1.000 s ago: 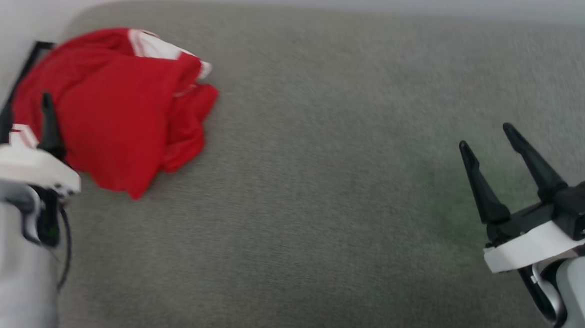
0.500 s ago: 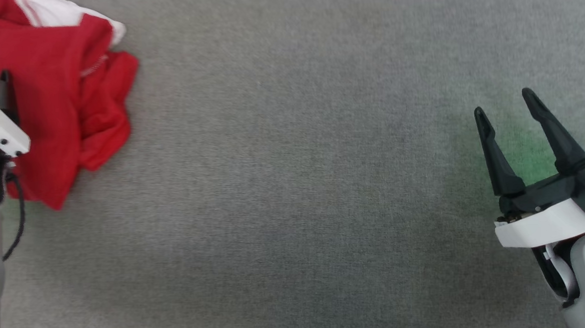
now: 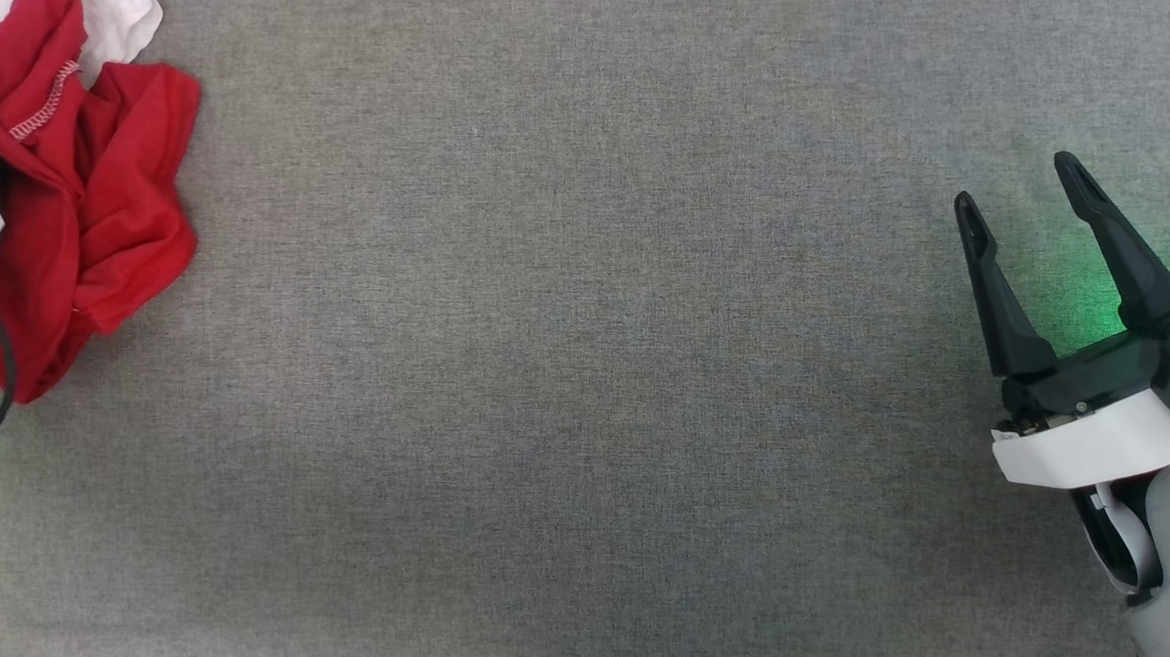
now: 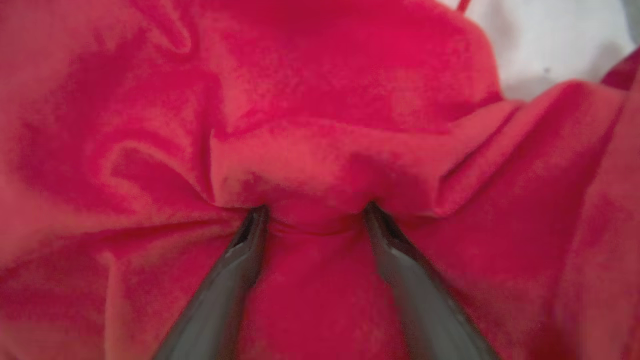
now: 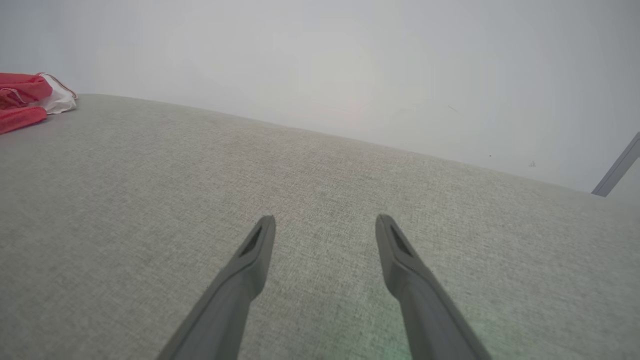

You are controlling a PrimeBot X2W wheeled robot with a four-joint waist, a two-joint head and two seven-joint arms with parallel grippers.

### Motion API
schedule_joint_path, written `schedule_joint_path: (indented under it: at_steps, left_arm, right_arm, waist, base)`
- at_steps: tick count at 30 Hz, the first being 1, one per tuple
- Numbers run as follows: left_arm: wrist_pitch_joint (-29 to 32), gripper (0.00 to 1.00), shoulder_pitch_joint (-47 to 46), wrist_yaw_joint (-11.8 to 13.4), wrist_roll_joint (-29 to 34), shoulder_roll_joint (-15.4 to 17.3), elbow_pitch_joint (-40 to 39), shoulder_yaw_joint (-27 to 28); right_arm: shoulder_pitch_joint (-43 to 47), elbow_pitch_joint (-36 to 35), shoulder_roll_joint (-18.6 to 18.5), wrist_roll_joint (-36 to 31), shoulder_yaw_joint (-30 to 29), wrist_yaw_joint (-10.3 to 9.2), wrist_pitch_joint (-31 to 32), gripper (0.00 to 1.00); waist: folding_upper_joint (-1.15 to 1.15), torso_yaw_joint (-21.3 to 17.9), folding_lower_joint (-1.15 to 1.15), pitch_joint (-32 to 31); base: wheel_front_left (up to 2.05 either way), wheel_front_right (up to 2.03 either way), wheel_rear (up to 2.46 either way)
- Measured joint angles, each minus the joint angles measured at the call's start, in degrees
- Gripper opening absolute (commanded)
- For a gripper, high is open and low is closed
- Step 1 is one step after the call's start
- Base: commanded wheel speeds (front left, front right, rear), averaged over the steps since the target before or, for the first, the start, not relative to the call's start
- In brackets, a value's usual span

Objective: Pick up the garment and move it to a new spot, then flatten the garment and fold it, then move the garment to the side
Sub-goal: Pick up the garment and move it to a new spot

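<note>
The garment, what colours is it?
Red garment with a white patch, clearest in the head view.

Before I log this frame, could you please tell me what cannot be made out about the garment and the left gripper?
1. Head view: the garment is cut off by the left and top edges, and its crumpled folds hide any lettering.
2. Left wrist view: the left gripper has its fingertips buried in blurred red cloth, which hides what lies under them.
3. Right wrist view: the garment is small and cut off by the left edge.

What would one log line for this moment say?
left gripper: open, tips in garment | right gripper: open, over grey surface
</note>
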Motion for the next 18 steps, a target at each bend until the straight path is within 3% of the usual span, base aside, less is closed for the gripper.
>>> schedule_joint_path:
  at_steps: [6,7,8,9,18]
  left_arm:
    - [6.8,1.0,-0.3,2.4,-1.5,0.0,-0.7,0.7]
    - [7.3,0.94,-0.2,2.5,-1.9,-0.1,-0.7,0.9]
    - [7.6,0.36,0.0,2.5,-2.0,-0.1,-0.7,0.9]
    - [7.4,0.0,0.1,2.5,-2.1,0.0,-0.6,1.1]
    - [-2.0,0.0,2.7,1.4,-0.4,-0.1,-0.6,-1.1]
  right_arm:
    - [0.0,0.1,0.4,-0.1,-0.1,0.0,0.1,1.0]
    - [0.0,0.1,0.5,-0.1,-0.1,0.0,0.1,1.0]
    - [0.0,0.1,0.7,-0.2,-0.2,0.0,0.1,1.0]
    - [0.0,0.2,0.8,-0.2,-0.2,0.0,0.1,1.0]
    - [0.7,1.2,1.7,0.1,-0.8,0.0,0.1,1.0]
  waist:
    - [0.0,-0.2,0.0,-0.2]
    - [0.0,-0.2,0.0,-0.3]
    - [0.0,-0.2,0.0,-0.6]
    - [0.0,-0.2,0.0,-0.8]
    - [0.0,0.7,0.0,-4.5]
  base:
    - [0.0,0.0,0.0]
    - [0.0,0.0,0.0]
    - [0.0,0.0,0.0]
    - [0.0,0.0,0.0]
    - [0.0,0.0,0.0]
